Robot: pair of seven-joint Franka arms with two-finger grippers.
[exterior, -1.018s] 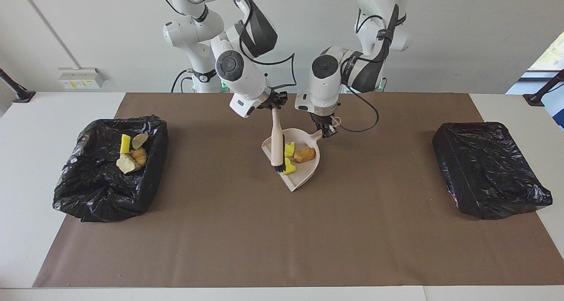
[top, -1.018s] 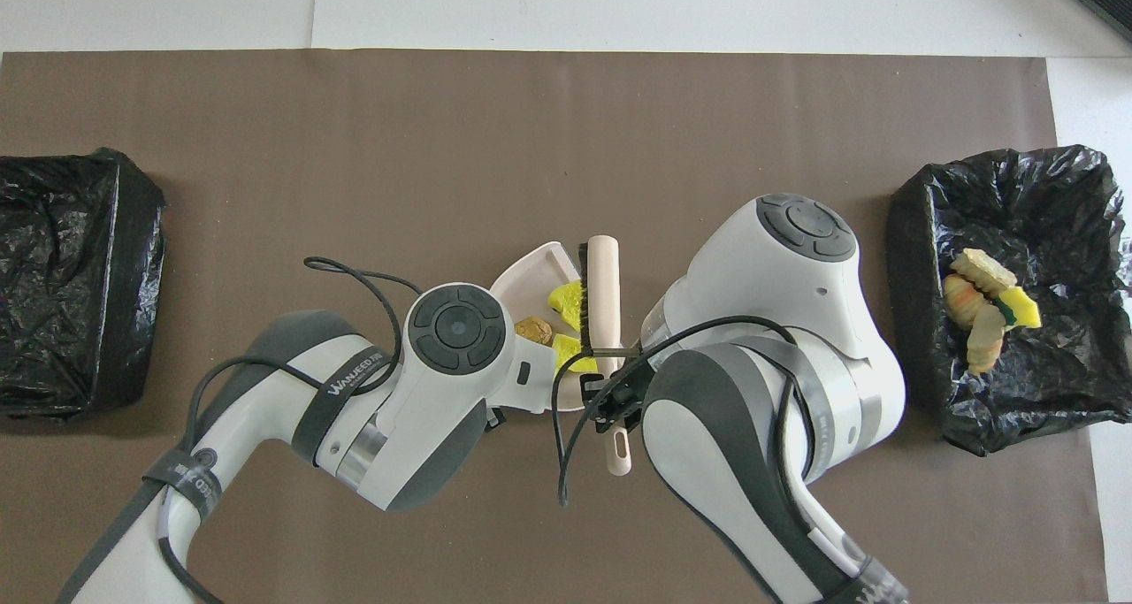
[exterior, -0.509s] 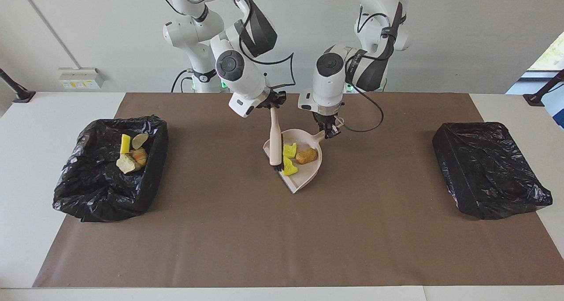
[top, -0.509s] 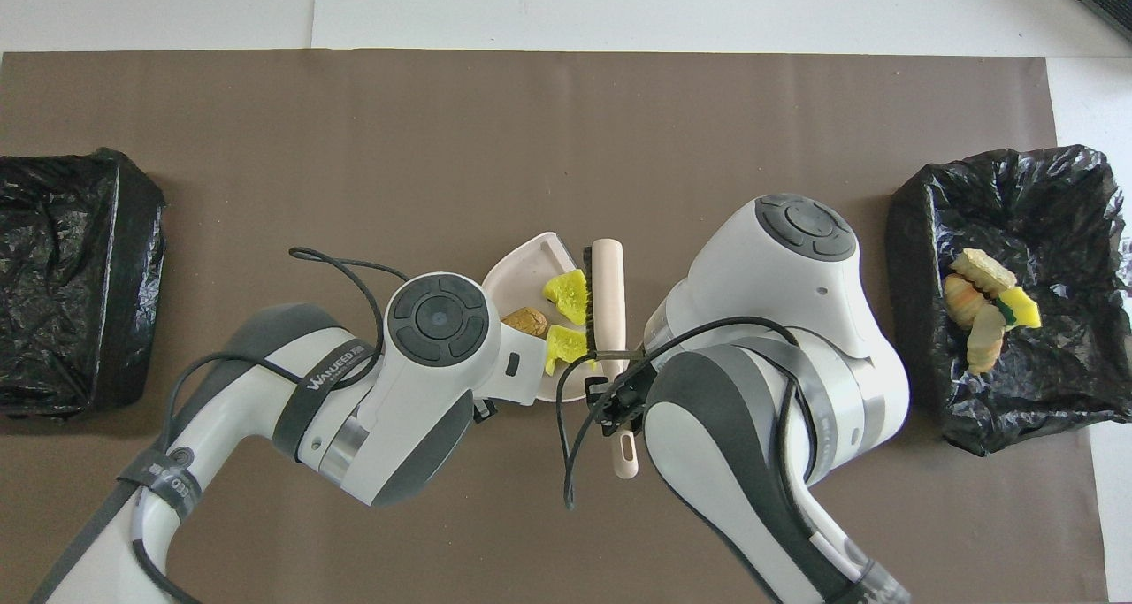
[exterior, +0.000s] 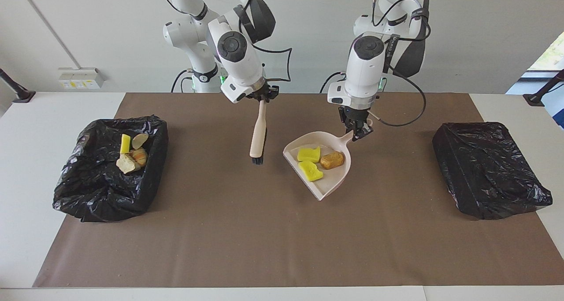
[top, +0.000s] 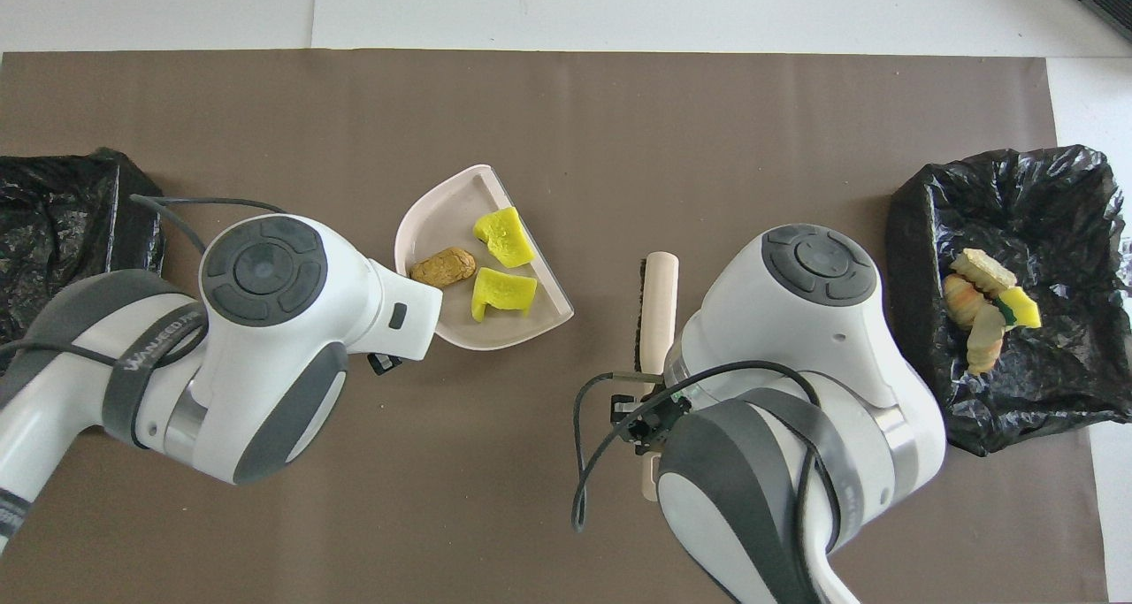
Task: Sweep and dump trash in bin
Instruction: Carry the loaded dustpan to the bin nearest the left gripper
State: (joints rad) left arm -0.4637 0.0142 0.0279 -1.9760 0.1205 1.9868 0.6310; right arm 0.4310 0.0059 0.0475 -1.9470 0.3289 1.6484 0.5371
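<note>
In the facing view, the left gripper (exterior: 358, 132) has its jaws clamped on the handle of the pale pink dustpan (exterior: 328, 184), which carries three pieces of trash: two yellow sponge scraps (exterior: 309, 154) and a brown chunk (exterior: 332, 160) just beside them. The pan seems to be raised off the brown mat (exterior: 246, 230), handle end higher, though whether its lip touches the mat is hard to judge. The right gripper (exterior: 262, 96) has its jaws closed on the top of the beige brush (exterior: 258, 135), which is held nearly level, bristles to the side, over the mat and apart from the pan. The open bin (exterior: 88, 195), lined in black at the right arm's end of the surface, holds the other scraps (exterior: 131, 153); a second black bag-covered bin (exterior: 489, 171) sits at the left arm's end. In the overhead view, the dustpan (top: 442, 206) lies just past the left arm's wrist with the brown chunk (top: 442, 267) next to the two sponge scraps (top: 502, 263). The brush (top: 657, 308) juts out from under the right arm. The lined bin (top: 1052, 188) shows its scraps (top: 982, 308) in a cluster.
</note>
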